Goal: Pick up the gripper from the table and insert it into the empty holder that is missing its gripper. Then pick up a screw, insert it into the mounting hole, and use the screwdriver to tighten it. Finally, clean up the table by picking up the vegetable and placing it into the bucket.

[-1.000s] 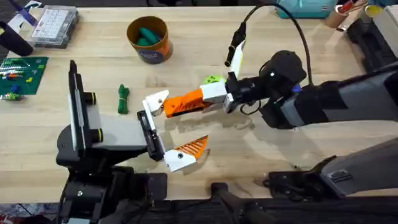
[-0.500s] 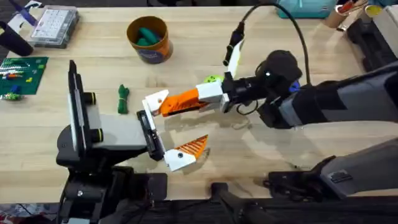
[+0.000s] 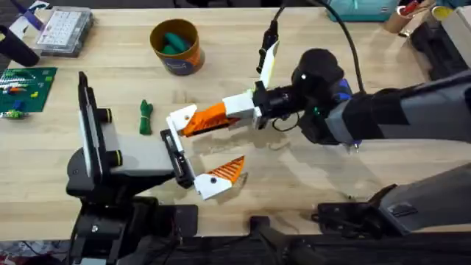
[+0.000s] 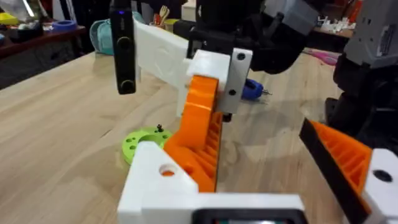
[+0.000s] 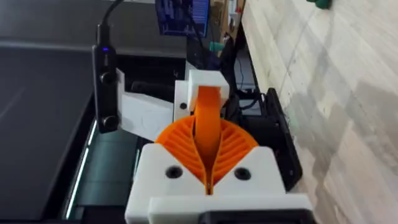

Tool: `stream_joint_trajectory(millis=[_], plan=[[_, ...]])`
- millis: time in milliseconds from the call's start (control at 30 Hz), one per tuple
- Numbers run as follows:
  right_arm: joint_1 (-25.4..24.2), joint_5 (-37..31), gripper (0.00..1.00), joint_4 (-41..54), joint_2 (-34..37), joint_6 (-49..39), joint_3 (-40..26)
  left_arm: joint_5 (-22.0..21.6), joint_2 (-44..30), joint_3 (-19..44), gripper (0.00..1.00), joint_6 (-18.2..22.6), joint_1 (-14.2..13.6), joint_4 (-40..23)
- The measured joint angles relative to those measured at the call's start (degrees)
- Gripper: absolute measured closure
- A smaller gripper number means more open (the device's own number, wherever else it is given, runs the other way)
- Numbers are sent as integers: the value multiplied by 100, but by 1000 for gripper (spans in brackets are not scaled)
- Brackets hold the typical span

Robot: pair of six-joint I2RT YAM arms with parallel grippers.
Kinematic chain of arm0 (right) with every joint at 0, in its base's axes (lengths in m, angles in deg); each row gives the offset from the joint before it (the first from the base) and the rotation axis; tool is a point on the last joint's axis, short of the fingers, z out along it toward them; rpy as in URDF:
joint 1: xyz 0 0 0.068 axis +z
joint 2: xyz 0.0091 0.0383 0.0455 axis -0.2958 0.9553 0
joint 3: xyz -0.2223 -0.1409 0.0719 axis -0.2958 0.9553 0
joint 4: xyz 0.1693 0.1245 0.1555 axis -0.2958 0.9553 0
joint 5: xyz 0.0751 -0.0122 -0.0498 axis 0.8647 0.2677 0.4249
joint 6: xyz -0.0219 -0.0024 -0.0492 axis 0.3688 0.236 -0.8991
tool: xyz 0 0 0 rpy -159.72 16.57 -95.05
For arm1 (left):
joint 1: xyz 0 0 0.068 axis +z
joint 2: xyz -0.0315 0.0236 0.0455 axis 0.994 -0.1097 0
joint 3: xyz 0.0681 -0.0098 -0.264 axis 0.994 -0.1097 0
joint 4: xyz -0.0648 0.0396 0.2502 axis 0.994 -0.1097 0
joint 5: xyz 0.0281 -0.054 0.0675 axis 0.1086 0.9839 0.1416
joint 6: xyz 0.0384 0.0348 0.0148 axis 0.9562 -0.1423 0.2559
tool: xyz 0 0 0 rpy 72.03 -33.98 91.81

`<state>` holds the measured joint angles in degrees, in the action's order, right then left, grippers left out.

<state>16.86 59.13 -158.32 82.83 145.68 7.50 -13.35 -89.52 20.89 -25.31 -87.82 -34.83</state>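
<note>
While the right tool [image 3: 210,118] clamps the gripper [image 3: 200,120], it seemingly touches the holder [image 3: 182,118].

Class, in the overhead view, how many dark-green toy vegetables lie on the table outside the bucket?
1. The vegetable lies on the table, apart from the bucket and nearer the arms' bases. Another could be hidden under the right arm.

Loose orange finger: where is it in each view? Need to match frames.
Overhead: orange finger mid-table, tip at the white holder.
Left wrist: orange finger centre, slanting into the white holder.
Right wrist: orange finger centre, pointing at the white holder.
Shared landmark: the white holder.
</note>
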Motion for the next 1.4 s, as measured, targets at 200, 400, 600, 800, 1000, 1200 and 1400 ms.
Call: stream_joint_trajectory(millis=[200,400,600,800,1000,1200,1400], plan=[[-2,202,986,800,2,-495,-374,-46,0,0,10,-13,28,6],[-2,333,986,1392,2,-965,-653,-129,0,0,10,-11,31,20],[-2,372,987,1561,2,-1221,-740,-153,0,0,10,-2,31,20],[-22,496,985,1690,194,-1291,-941,-112,0,0,10,-27,31,9],[-54,684,985,1696,322,-1305,-1074,-56,0,0,10,-30,31,2],[-66,794,985,1732,367,-1305,-1148,-35,0,0,10,-22,31,0],[-75,829,986,1738,367,-1300,-1149,-4,0,0,10,-6,31,0]])
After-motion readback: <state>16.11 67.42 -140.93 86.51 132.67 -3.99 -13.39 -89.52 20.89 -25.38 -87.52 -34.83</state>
